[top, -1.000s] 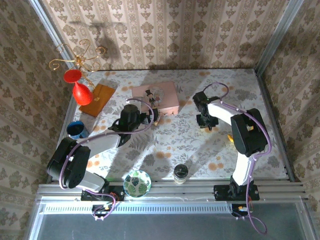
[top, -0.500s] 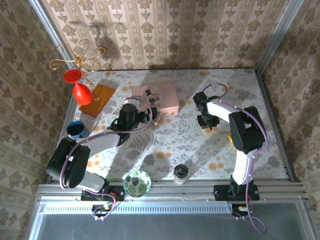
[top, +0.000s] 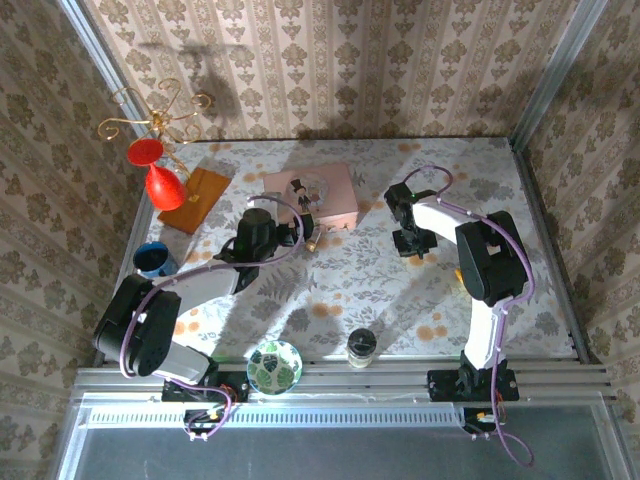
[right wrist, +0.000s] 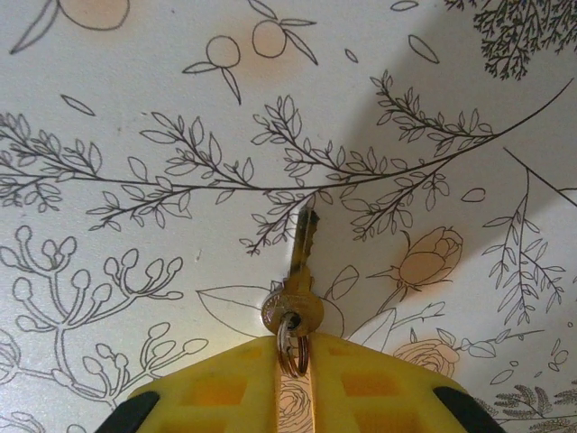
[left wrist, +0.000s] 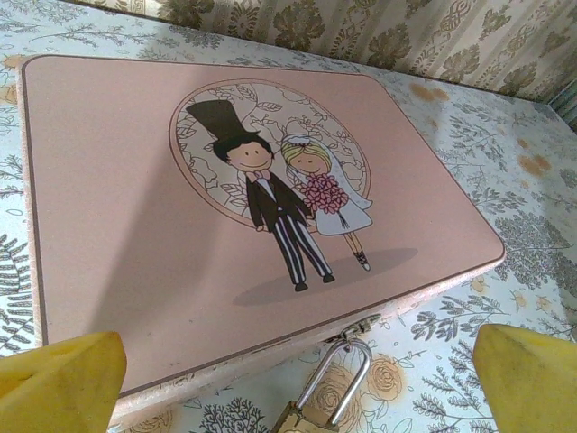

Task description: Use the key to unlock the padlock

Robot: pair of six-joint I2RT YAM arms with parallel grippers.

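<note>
One padlock [left wrist: 302, 420]: tiny, pale brass body, silver shackle hooked through the clasp of the pink box [left wrist: 117, 207], on the table [left wrist: 505, 180], below the wide-open left end effector [left wrist: 293, 383]. Right end effector [right wrist: 294, 361]: narrow, flanking the ring of the key [right wrist: 298, 289]; cannot tell if it grips.

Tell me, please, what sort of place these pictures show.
Most likely a robot test cell dressed as a home room: wallpaper on panels in metal framing, a flowered tablecloth, and a left arm and right arm bolted to a rail at the near edge.
</note>
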